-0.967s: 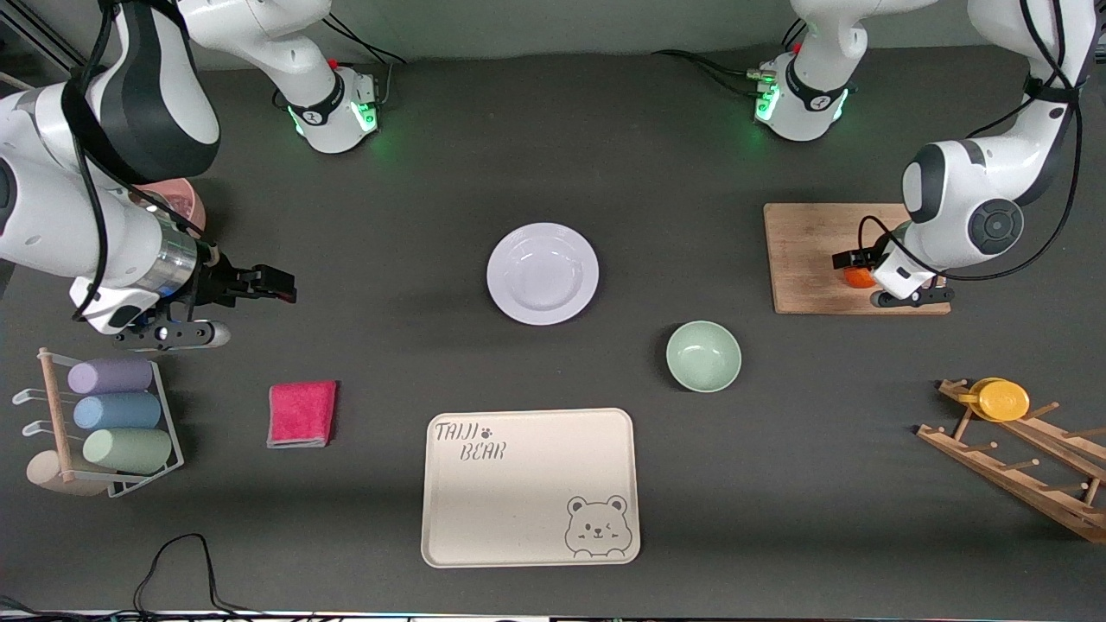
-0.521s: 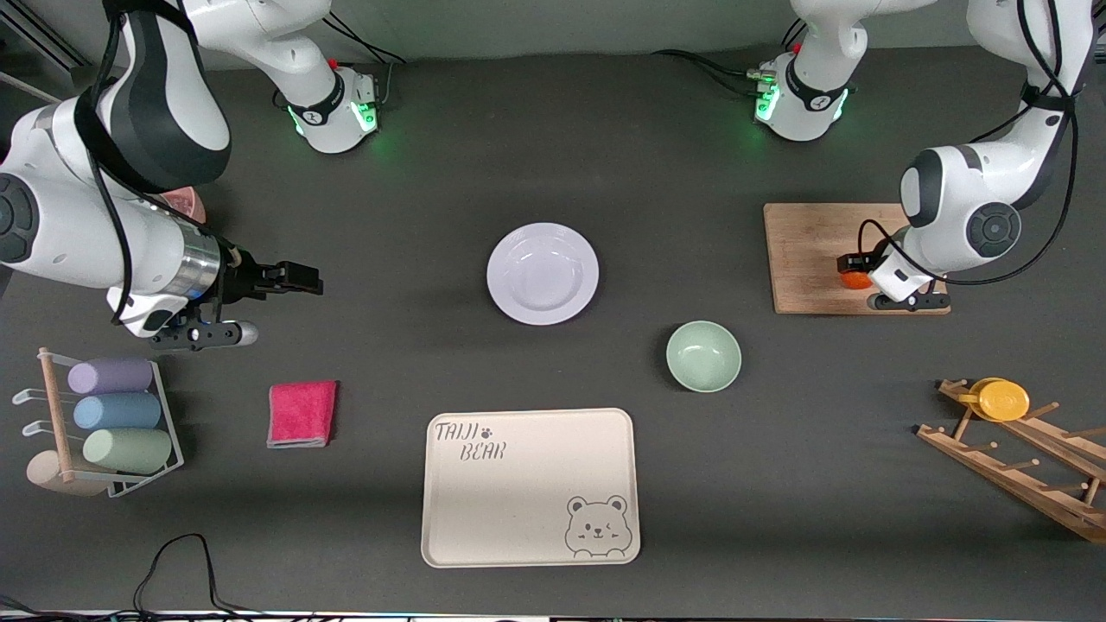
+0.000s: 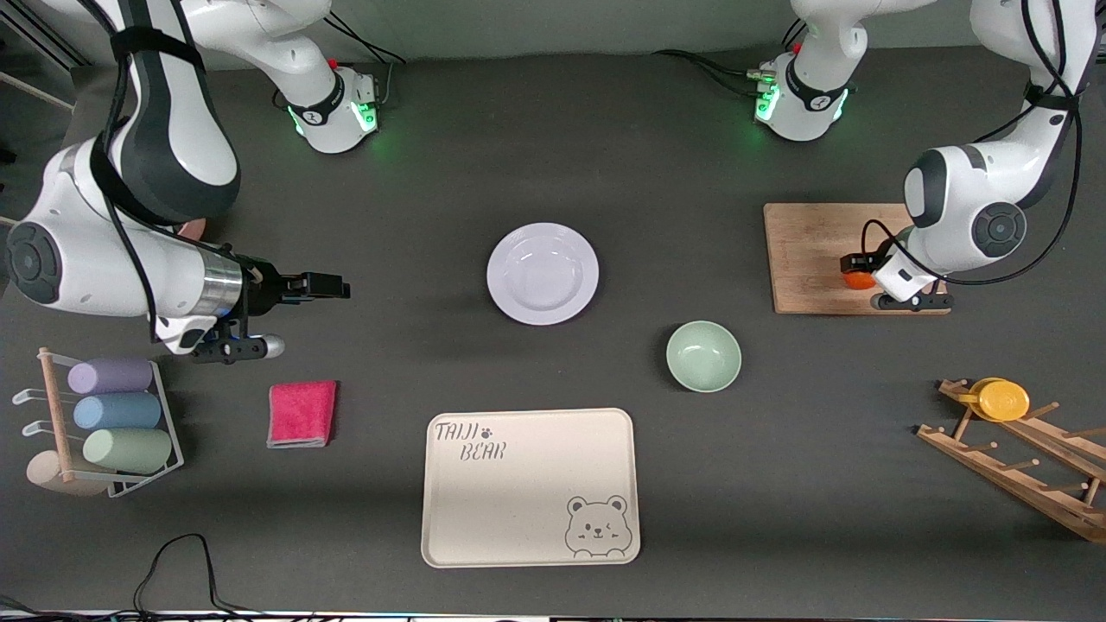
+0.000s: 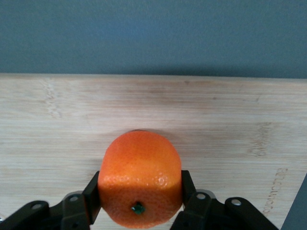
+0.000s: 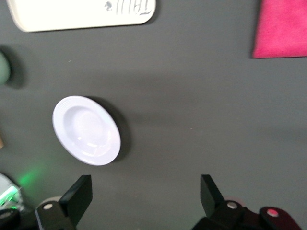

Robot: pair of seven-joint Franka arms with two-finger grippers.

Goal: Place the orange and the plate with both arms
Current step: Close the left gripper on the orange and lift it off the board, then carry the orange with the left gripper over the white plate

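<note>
Nearest the front camera, one cream bear tray [image 3: 530,486] lies flat on the dark worktop [image 3: 657,164]. Toward the right arm's end stands one wire rack [image 3: 155,432] holding four pastel cups on their sides, one lavender, one blue, one green, one cream, and just beside it lies one pink folded cloth [image 3: 301,413]. Toward the left arm's end, one slanted wooden peg rack [image 3: 1020,466] carries a single yellow-orange mug [image 3: 1002,400].

Farther from the camera sits one pale-green bowl [image 3: 703,355], upright and apart from everything else. Farther again, near the middle of the worktop, rests the one plate [image 3: 543,273], white with a wide rim and nothing on it; it also shows in the right wrist view [image 5: 86,130].

The right claw [image 3: 324,284] hangs over bare worktop between the cloth and the plate, well apart from the plate, its fingers [image 5: 76,195] spread wide with nothing between them.

At the left arm's end lies one wooden cutting board [image 3: 812,250]. The single orange [image 3: 856,278] is on it, at the edge nearer the camera, and the left claw [image 4: 140,196] is closed around its sides, one finger pressing each flank, stem dimple facing the wrist camera [image 4: 139,178].
</note>
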